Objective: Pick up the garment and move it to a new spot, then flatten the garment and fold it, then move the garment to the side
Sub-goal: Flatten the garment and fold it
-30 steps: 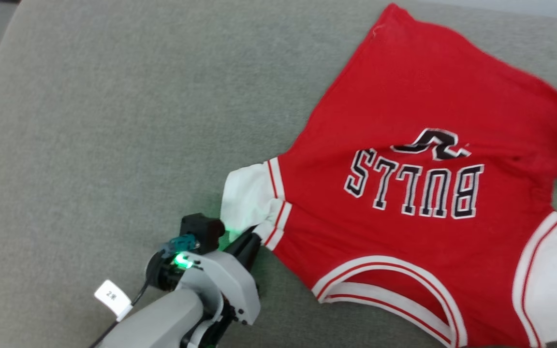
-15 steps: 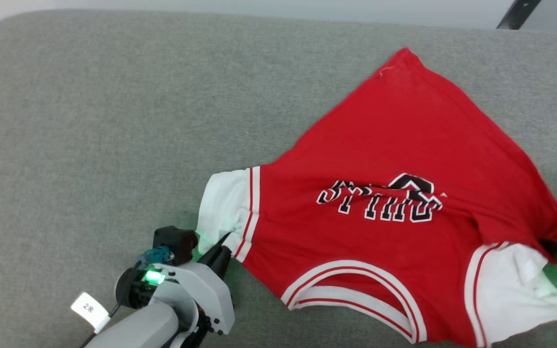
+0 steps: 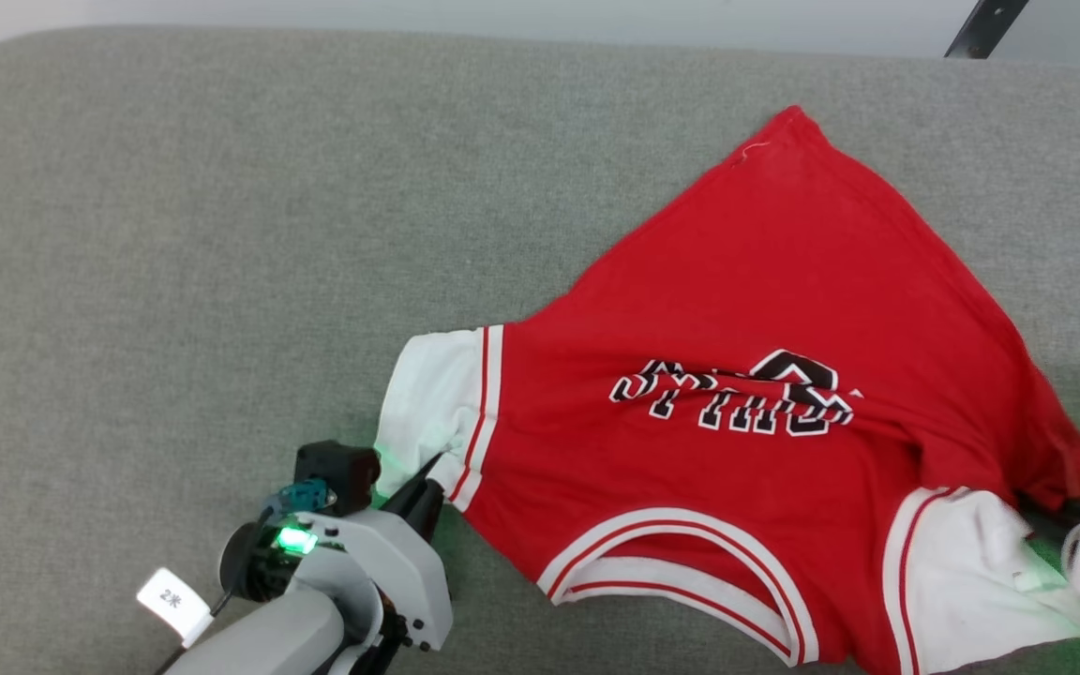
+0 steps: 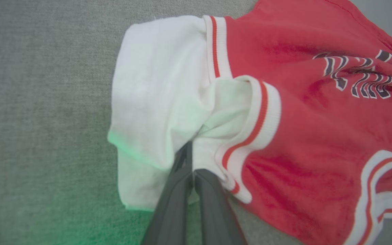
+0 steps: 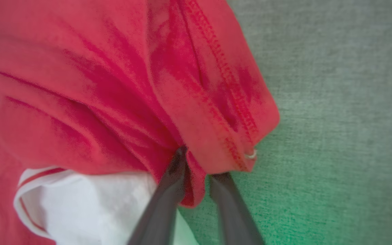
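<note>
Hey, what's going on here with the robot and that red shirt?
The robot has a red shirt on a grey cushion, gripped from both sides. Its left gripper pinches the white sleeve, its right gripper the red hem by the other sleeve. The shirt lies rumpled, not yet flattened or folded.

My left gripper pinches the shirt by its white sleeve, and the fingertips are buried in the folds. A crease runs through the lettering, so I cannot read it. My right gripper has its tips tucked under the red hem, which is blurred up close. In the head view the right edge cuts that gripper off. The tag on my left arm's cable is too small to read. The top edge crops a dark bar, and I cannot tell what it is.
</note>
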Robot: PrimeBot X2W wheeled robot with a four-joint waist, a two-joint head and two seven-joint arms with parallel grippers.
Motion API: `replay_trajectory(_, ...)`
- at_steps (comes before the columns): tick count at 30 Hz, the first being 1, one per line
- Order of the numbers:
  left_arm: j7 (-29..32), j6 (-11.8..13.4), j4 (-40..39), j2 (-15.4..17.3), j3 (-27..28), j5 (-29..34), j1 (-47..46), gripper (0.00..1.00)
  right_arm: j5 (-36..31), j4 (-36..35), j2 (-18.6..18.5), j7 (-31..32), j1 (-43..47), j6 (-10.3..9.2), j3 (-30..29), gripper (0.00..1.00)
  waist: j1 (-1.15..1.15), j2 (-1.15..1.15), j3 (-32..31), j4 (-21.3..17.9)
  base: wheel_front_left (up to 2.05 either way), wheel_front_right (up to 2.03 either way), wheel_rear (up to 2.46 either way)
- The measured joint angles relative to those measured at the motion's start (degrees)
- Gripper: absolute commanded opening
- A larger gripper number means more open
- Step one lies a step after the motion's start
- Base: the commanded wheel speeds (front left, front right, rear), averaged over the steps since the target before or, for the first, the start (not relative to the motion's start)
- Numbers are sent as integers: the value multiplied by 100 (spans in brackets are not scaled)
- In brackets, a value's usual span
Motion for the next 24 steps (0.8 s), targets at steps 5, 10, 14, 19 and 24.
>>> replay_trajectory(5, -1, 9, -9, 27, 1, -38, 92, 0, -149, -201, 120, 103, 11, 11, -76, 100, 0, 0, -112, -45, 0, 0, 0)
replay_trajectory(10, -7, 16, -29, 80, 9, -68, 201, 0, -288, -742, 26, 68, 355, -18, -283, 100, 0, 0, -236, -122, 0, 0, 0)
replay_trajectory(14, -29, 25, -33, 92, 14, -104, 265, 0, -443, -1323, -1, -271, 665, -18, -546, 100, 0, 0, -317, -184, 0, 0, 0)
replay_trajectory(19, -51, 24, -40, 96, 8, -111, 328, 0, -704, -2005, 37, -935, 1096, -19, -797, 100, 0, 0, -367, -222, 0, 0, 0)
replay_trajectory(24, -51, 35, -78, 101, 2, -109, 326, 0, -973, -2663, -54, -1773, 1237, -19, -786, 100, 0, 0, -345, -200, 0, 0, 0)
